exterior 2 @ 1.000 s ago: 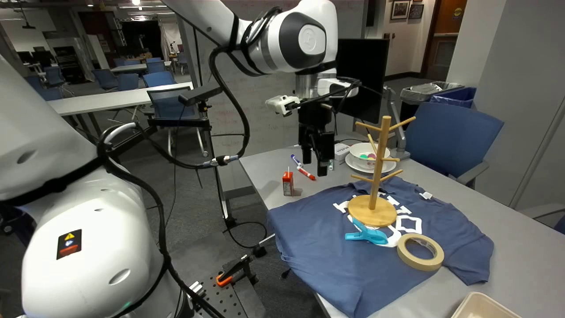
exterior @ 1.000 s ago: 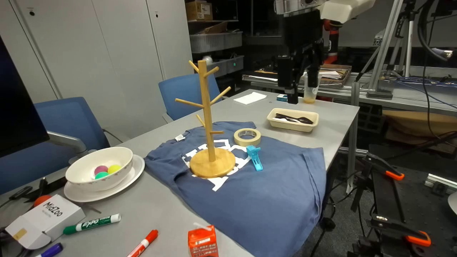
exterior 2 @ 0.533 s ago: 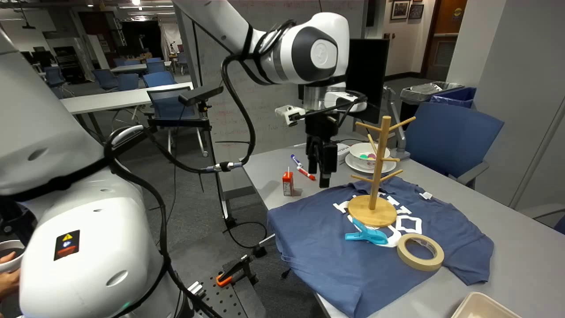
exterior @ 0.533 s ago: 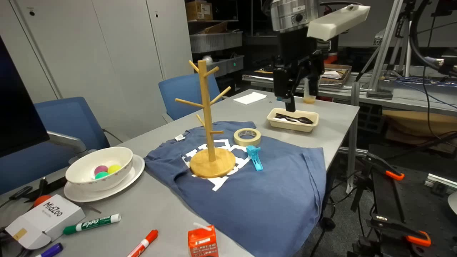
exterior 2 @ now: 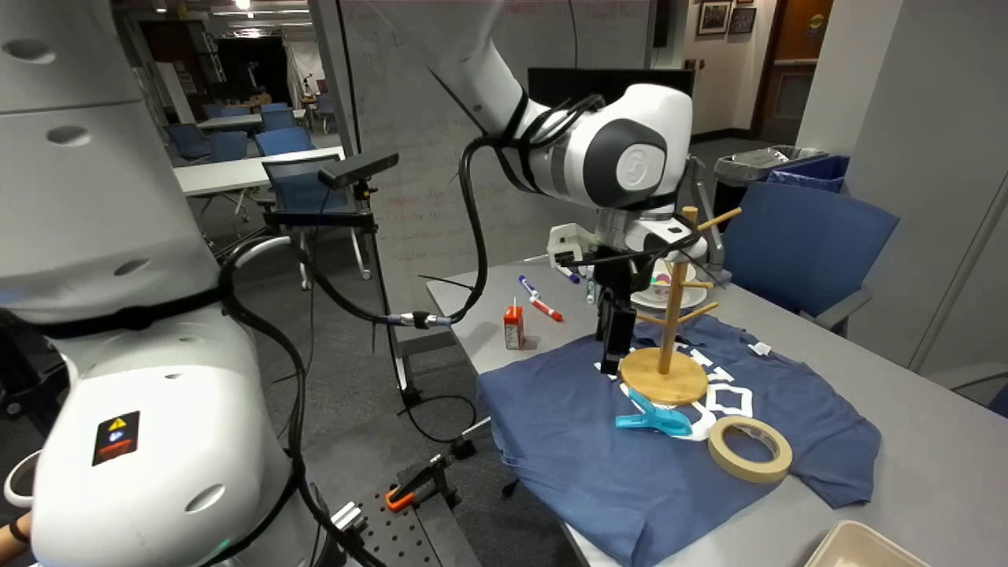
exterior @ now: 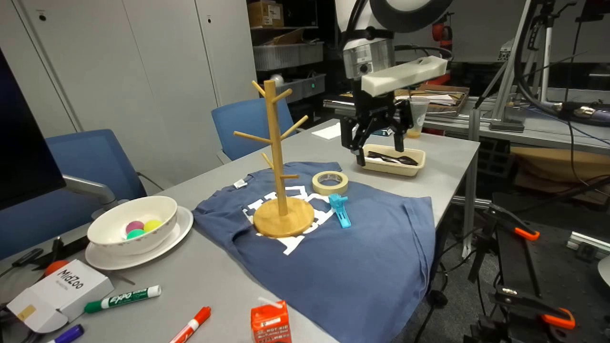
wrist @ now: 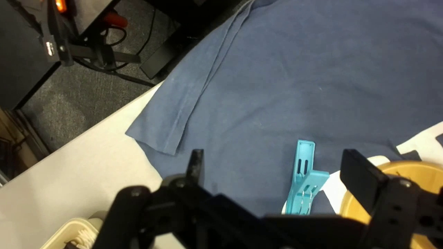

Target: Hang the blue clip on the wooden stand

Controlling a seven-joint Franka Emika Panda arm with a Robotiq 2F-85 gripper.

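In an exterior view, the shirt (exterior: 350, 262) lay on the table (exterior: 209, 278). On it, at the centre of the frame, was the stand (exterior: 277, 159); the clip (exterior: 340, 212) lay at its right side, and the tape (exterior: 329, 190) behind the clip. At the left, the bowl (exterior: 152, 243) stood on the plate (exterior: 124, 264).
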